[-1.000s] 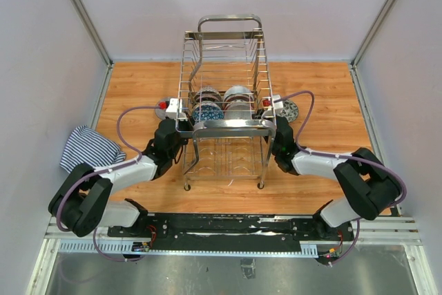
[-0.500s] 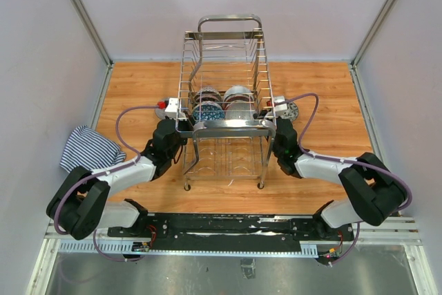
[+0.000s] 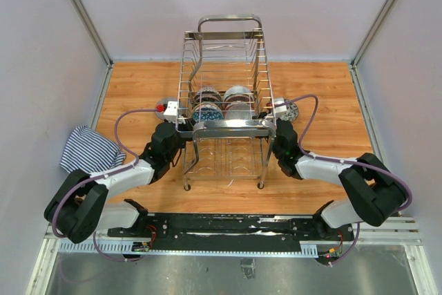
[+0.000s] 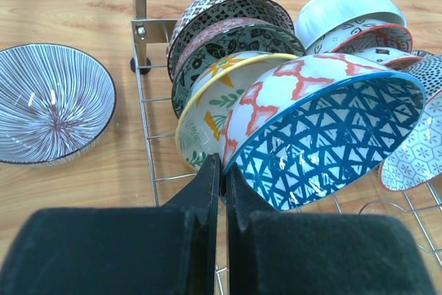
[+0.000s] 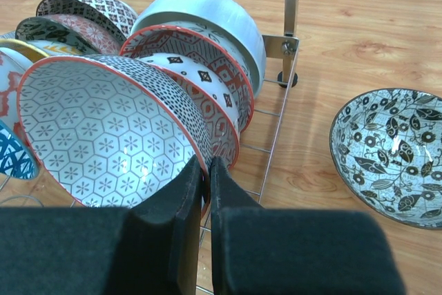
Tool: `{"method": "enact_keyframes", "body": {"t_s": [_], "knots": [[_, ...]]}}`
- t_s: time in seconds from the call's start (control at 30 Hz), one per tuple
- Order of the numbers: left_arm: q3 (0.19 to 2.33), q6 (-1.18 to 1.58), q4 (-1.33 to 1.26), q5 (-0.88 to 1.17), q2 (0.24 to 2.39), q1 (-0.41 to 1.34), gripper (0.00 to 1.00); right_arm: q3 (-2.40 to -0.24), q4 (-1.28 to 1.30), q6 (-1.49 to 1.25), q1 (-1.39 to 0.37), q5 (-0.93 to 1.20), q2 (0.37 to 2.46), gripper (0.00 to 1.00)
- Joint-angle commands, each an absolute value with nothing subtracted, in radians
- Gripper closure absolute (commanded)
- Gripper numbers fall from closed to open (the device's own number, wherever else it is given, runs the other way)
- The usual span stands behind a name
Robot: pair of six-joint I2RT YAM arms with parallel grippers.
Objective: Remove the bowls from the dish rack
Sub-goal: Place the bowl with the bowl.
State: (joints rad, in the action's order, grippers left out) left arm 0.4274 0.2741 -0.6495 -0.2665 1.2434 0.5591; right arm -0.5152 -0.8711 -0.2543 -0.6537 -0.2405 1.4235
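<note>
The chrome dish rack (image 3: pixel 224 53) stands mid-table with several bowls on edge in its lower tier. My left gripper (image 3: pixel 181 118) is at the rack's left side. In the left wrist view it (image 4: pixel 222 164) is shut on the rim of the nearest bowl, blue-triangle inside and red-orange outside (image 4: pixel 331 136). My right gripper (image 3: pixel 271 118) is at the rack's right side. In the right wrist view it (image 5: pixel 207 164) is shut on the red rim of a hexagon-patterned bowl (image 5: pixel 97 129). More bowls stand behind each (image 4: pixel 228 12) (image 5: pixel 200 18).
A striped blue-grey bowl (image 4: pixel 52 105) (image 3: pixel 164 104) sits on the wood left of the rack. A black floral bowl (image 5: pixel 394 153) sits on the right (image 3: pixel 289 110). A striped cloth (image 3: pixel 90 148) lies at the left edge. Rack wires (image 4: pixel 148 101) and a post (image 5: pixel 291 5) are close by.
Both arms have shifted slightly at the rack's sides. The grippers stay low beside the bowls; the bowls in the rack have not visibly moved.
</note>
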Motion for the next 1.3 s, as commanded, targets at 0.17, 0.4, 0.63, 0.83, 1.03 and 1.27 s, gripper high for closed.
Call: {"method": "enact_keyframes", "body": {"t_s": [0.17,0.4,0.63,0.83,1.03,1.27], "knots": [[0.406,0.294,-0.736,-0.244,1.187,0.572,0.99,-0.489,-0.971,-0.293,-0.672,-0.173,1.38,0.99],[0.419,0.296,-0.678,-0.276,1.143,0.573,0.99,-0.489,-0.92,-0.287,-0.672,-0.201,1.315,0.99],[0.465,0.316,-0.571,-0.331,1.1,0.572,0.99,-0.511,-0.817,-0.28,-0.671,-0.258,1.232,0.99],[0.526,0.329,-0.463,-0.35,1.088,0.572,1.0,-0.538,-0.732,-0.287,-0.67,-0.294,1.194,0.99],[0.567,0.351,-0.385,-0.348,1.08,0.563,1.0,-0.553,-0.662,-0.297,-0.663,-0.32,1.148,0.99],[0.611,0.395,-0.301,-0.282,1.062,0.495,1.0,-0.579,-0.552,-0.309,-0.611,-0.335,1.086,0.99]]}}
